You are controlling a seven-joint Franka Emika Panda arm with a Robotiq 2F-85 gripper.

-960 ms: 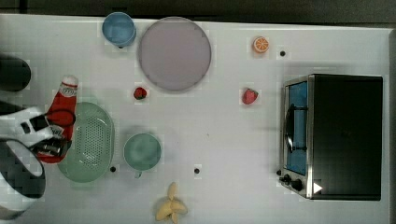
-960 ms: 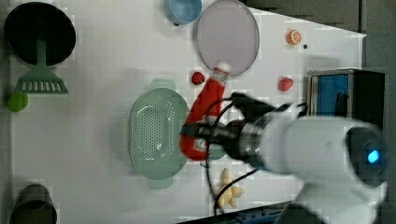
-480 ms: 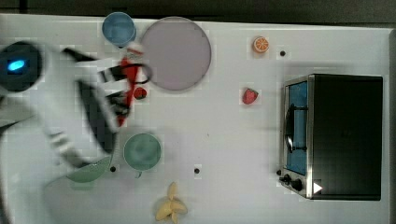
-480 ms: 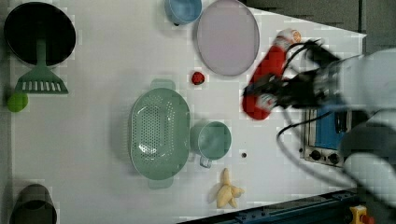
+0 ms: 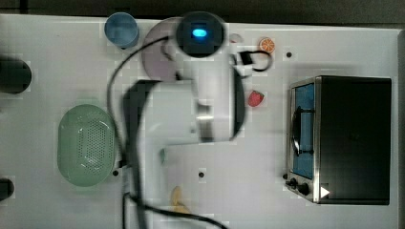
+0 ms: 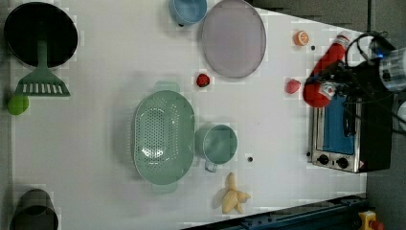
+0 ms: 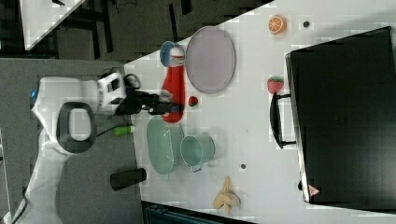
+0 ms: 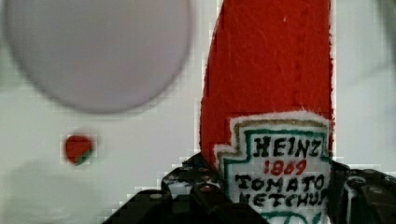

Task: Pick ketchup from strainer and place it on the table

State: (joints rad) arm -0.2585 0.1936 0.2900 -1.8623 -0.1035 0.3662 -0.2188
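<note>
The end effector was clamped on the ketchup bottle, its two dark fingers pressed against opposite sides of the white label, roughly half open to the bottle's width. The bottle was a soft red one; its lettered label sat between the fingers and the red body extended away from them. In the right view the end effector held the ketchup bottle above the white tabletop, with the bottle's white cap pointing away from the arm, towards the blue cup. The pale green strainer lay well away from the end effector, apart from the bottle and with nothing in it. A lilac plate lay near the bottle's cap end, and a small strawberry lay just beyond the fingers. A green cup stood near the strainer.
</note>
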